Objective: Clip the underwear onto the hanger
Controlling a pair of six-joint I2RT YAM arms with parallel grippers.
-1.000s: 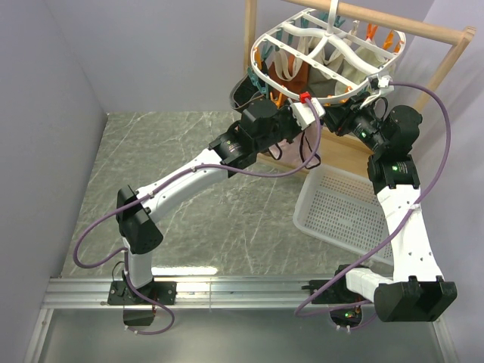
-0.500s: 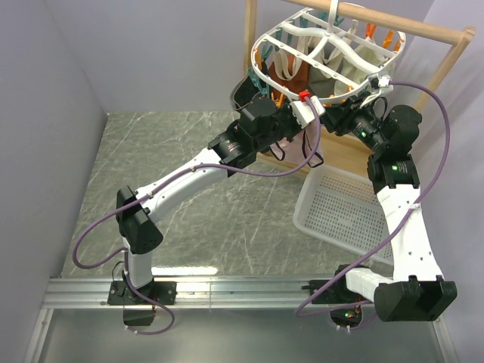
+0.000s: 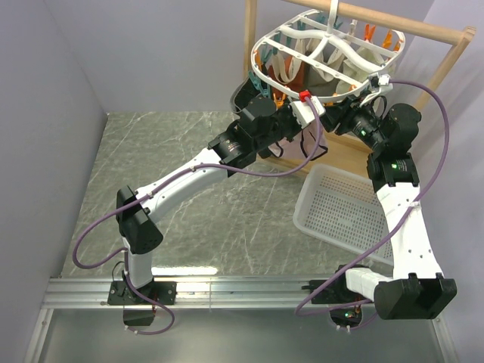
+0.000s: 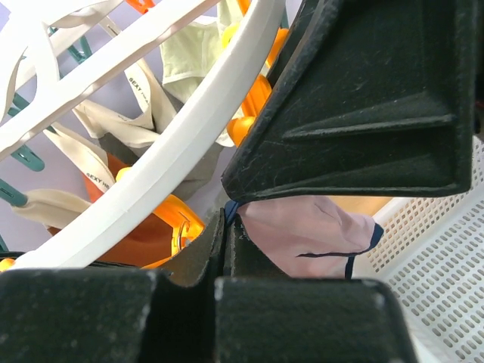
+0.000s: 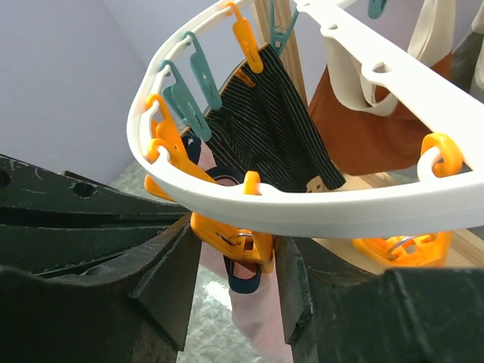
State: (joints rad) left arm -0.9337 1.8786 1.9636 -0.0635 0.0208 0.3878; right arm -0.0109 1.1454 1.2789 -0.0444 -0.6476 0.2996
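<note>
Two arms reach up under the hanger from my side of the grey marbled table. Starting at the left, my left arm stretches diagonally across the table to the hanger's near rim. On its wrist camera the left gripper is pressed together on a fold of the underwear. The pink cloth with its navy edging comes out from between the black fingers just below the white rim, and the white mesh basket shows beyond it. Cream garments and a rust-coloured one hang inside the oval. Further right, my right arm rises beside the basket and meets the left one under the rim. The right gripper has its two fingers standing apart on either side of an orange peg dangling from the rim. A navy loop and pink cloth of the underwear sit right under that peg, but I cannot tell whether the peg bites them. A black striped garment hangs behind, near teal pegs. At far right stands the wooden rack.
</note>
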